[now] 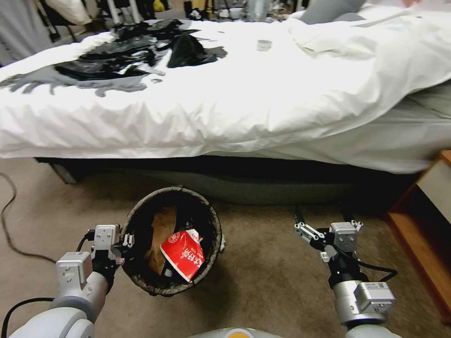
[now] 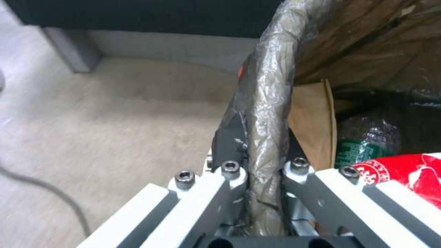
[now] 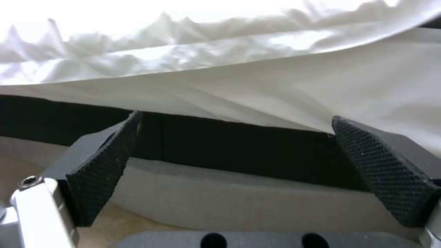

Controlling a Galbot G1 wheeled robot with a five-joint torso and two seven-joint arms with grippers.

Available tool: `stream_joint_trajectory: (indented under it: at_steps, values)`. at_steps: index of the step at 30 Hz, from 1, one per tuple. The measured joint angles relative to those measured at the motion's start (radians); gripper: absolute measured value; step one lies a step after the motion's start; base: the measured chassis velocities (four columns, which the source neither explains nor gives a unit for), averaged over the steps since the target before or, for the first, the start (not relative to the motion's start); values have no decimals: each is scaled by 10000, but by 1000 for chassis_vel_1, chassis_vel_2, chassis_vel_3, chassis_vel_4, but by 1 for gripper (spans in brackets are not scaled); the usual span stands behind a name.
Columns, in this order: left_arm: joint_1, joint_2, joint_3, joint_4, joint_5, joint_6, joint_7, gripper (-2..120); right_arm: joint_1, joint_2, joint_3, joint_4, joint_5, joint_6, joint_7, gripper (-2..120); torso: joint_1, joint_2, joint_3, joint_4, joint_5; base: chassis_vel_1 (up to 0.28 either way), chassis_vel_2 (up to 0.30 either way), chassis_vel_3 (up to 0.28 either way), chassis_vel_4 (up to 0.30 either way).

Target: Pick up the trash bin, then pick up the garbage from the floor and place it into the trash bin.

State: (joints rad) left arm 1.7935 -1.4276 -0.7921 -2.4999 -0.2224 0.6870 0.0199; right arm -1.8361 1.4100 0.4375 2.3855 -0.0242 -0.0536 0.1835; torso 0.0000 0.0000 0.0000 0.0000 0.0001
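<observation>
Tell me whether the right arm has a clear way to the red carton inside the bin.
Probably yes. The right gripper hangs open beside the trash bin, and the red carton lies on top; the left gripper clamps the left rim.

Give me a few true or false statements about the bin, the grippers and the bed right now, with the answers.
1. The left gripper is clamped on the trash bin rim. True.
2. The right gripper holds a wrapper. False: it is open and holds nothing.
3. A red carton lies inside the bin. True.
4. The bin stands on the bed. False: it is in front of the bed, over the carpet.
</observation>
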Motion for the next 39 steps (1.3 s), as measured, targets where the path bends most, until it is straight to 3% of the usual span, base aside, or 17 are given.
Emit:
stream_joint_trajectory:
  at_steps: [26, 31, 39]
  values:
    - [1, 0, 0, 0, 1, 0, 0, 1, 166, 157, -178, -310, 80, -178, 121, 100, -1, 0, 0, 2, -1, 94, 101, 94, 104]
    - [0, 0, -1, 0, 2, 0, -3, 1, 764, -94, -214, -625, 723, -944, 180, 100, 0, 0, 0, -3, -1, 0, 0, 0, 0]
    - [0, 0, -1, 0, 0, 0, 0, 1, 2645, -940, -802, -1746, 2814, -2667, 729, 100, 0, 0, 0, 0, 0, 0, 0, 0, 0]
